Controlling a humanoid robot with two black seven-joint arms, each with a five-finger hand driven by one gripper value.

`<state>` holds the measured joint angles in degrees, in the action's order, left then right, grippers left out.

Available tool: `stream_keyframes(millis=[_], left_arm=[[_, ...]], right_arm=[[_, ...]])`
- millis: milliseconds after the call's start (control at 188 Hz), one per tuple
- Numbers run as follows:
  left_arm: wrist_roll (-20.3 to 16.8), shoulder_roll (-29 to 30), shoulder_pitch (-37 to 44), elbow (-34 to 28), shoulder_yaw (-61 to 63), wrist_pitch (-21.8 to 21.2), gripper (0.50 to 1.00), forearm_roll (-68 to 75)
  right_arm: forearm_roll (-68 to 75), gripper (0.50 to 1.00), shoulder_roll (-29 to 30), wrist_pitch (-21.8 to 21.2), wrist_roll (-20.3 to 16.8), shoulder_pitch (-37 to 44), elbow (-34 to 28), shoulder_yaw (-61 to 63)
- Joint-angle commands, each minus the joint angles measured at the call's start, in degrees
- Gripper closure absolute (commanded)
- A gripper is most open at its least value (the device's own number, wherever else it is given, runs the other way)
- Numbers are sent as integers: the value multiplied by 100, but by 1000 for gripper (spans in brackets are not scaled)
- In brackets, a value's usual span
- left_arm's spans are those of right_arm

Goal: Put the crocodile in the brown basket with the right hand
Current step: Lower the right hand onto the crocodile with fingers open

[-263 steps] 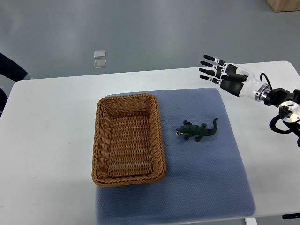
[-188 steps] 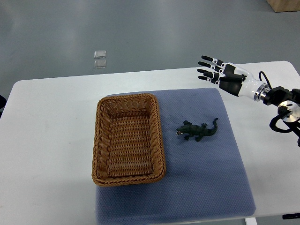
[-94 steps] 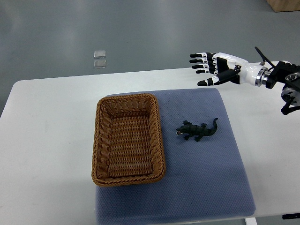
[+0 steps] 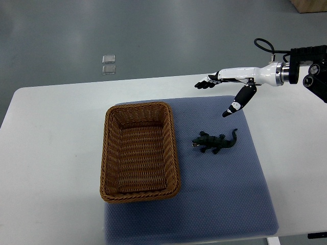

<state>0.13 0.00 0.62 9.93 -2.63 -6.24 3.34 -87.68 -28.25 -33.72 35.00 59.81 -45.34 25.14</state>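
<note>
- Your crocodile [image 4: 214,142] lies on the blue mat [image 4: 219,199], head toward the brown basket [image 4: 139,105] and tail curling up to the right. It is just beside the basket's right wall but not touching it, and nothing is in contact with it.
- The basket sits on the mat's left part, long side running away from you, with nothing inside.
- Your right hand [image 4: 231,82] hangs above the mat's far right corner, up and to the right of the crocodile and clearly apart from it.
- The hand is wide open and holds nothing. The fingers [image 4: 206,83] stretch out flat toward the left, while the thumb [image 4: 234,106] drops away from them and points down at the mat.
- Compared with half a second ago, the hand has reached further left over the mat. It has also turned so you see the fingers nearly edge-on, and the thumb has swung down well away from them.
- Crocodile, basket and mat sit where they were on the white table [image 4: 56,153].
</note>
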Motion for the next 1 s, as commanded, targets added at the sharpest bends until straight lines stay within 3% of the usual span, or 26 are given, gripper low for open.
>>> stream_keyframes(millis=[0, 154, 287, 735, 995], left_arm=[[-4, 0, 0, 0, 0, 0, 500, 0], [-4, 0, 0, 0, 0, 0, 500, 0], [5, 0, 0, 0, 0, 0, 500, 0], [-4, 0, 0, 0, 0, 0, 500, 0], [-4, 0, 0, 0, 0, 0, 500, 0]], right_arm=[[-610, 576, -22, 225, 0, 118, -264, -404], [-803, 576, -330, 1086, 0, 443, -853, -1651], [-803, 576, -321, 1763, 0, 681, -897, -2426], [-654, 576, -251, 1799, 0, 505, -1240, -2496], [-698, 576, -181, 2115, 0, 215, -1231, -2505]])
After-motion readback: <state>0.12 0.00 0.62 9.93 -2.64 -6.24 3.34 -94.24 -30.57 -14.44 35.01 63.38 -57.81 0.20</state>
